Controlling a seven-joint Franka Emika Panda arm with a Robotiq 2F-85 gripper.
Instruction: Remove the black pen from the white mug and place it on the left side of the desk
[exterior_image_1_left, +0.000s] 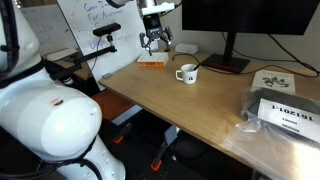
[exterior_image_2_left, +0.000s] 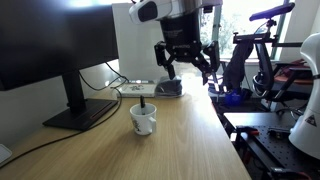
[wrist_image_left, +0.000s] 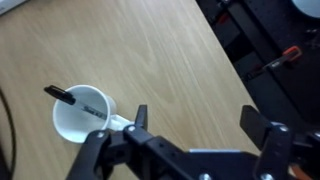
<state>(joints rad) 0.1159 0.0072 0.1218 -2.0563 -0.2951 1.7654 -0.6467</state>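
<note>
Clearly our gripper (exterior_image_2_left: 186, 70) hangs spread wide and empty above the table (exterior_image_2_left: 190, 140), in the upper middle of the frame. At the lower left of the wrist view, the black pen (wrist_image_left: 62, 96) leans inside the white mug (wrist_image_left: 85, 118).

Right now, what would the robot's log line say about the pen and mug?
gripper: open, empty, above desk | pen: in mug | mug: upright | step: pen not yet grasped
</note>
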